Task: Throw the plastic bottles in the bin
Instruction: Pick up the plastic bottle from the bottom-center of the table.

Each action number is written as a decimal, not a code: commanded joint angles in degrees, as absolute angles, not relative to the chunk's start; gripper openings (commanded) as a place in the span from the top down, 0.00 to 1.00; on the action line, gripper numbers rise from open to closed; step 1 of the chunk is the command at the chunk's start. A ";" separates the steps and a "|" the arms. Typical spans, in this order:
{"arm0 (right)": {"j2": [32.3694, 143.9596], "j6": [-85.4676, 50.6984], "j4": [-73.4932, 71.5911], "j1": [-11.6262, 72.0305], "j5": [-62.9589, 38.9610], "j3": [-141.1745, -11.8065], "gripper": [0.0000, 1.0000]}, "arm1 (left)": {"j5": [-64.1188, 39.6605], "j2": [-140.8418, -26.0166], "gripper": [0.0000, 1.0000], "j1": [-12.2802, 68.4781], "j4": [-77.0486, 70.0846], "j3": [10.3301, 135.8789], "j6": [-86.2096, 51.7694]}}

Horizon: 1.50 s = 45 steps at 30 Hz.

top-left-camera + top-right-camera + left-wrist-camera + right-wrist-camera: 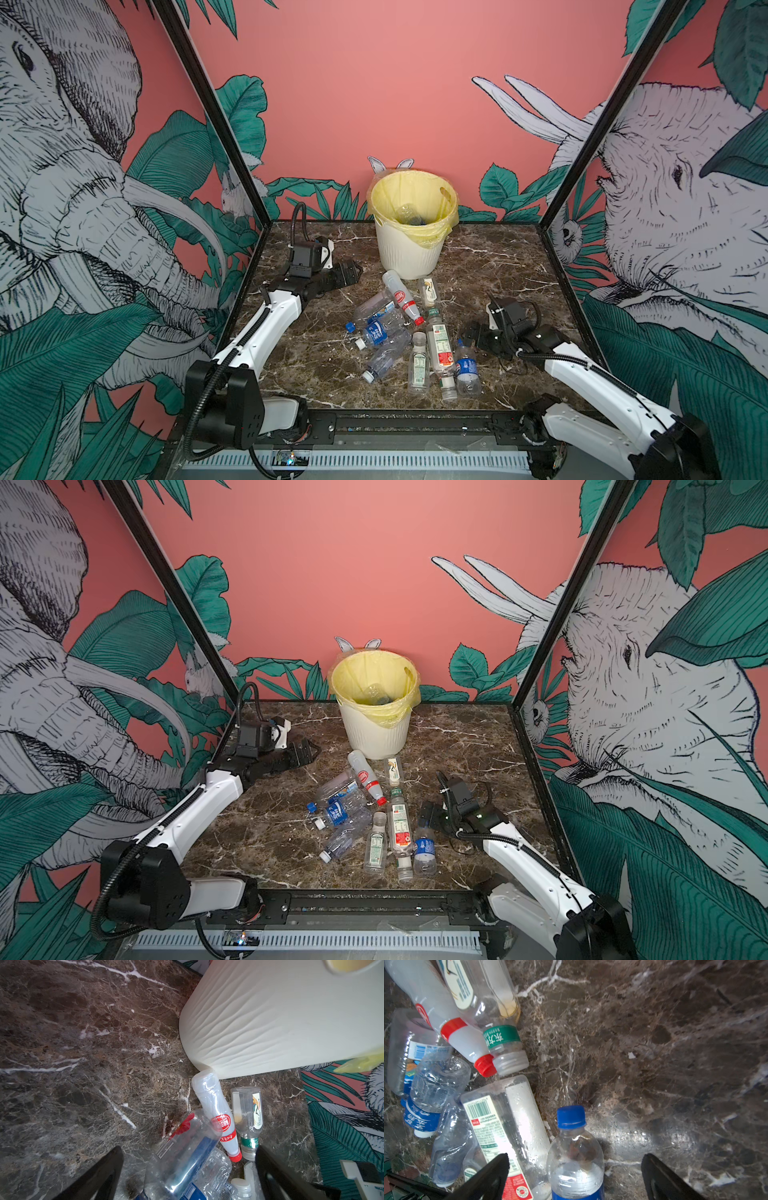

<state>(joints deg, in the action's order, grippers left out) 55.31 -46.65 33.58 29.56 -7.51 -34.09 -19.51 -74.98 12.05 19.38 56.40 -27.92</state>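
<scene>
About ten plastic bottles lie in a loose heap at the middle of a dark marbled surface. Several overlap, and their caps point different ways. Just beyond them, at the far middle, the bin stands upright, with a yellow bag folded over its rim to keep the liner open. A clear bottle already lies inside it. A red-capped bottle rests with its base against the bin's foot. The bin's central place probably lets either arm reach it.

The right gripper sits low at the right edge of the heap, its jaws wide apart and holding nothing. In the right wrist view a blue-capped bottle shows between them, about midway. This suggests the arm is lining up on that bottle, though no contact is visible.

The left gripper waits at the far left of the heap, near the bin. Its jaws are also wide apart and empty, aimed toward the bottles. The wide opening suits a bottle's round body.
</scene>
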 commanded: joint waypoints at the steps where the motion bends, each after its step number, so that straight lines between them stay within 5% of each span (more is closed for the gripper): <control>1: 53.77 -49.18 35.43 31.21 -5.09 -33.66 0.02 | -19.12 -72.99 0.01 11.78 18.61 55.73 -28.14; 45: 61.69 -58.60 30.58 41.48 -2.71 -26.95 0.33 | -17.13 -74.73 0.01 11.34 19.86 55.55 -27.25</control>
<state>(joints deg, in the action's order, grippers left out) 60.77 -57.04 29.85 41.06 -4.01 -27.77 -17.63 -75.05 11.77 19.40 56.07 -27.81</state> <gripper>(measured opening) 0.673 0.994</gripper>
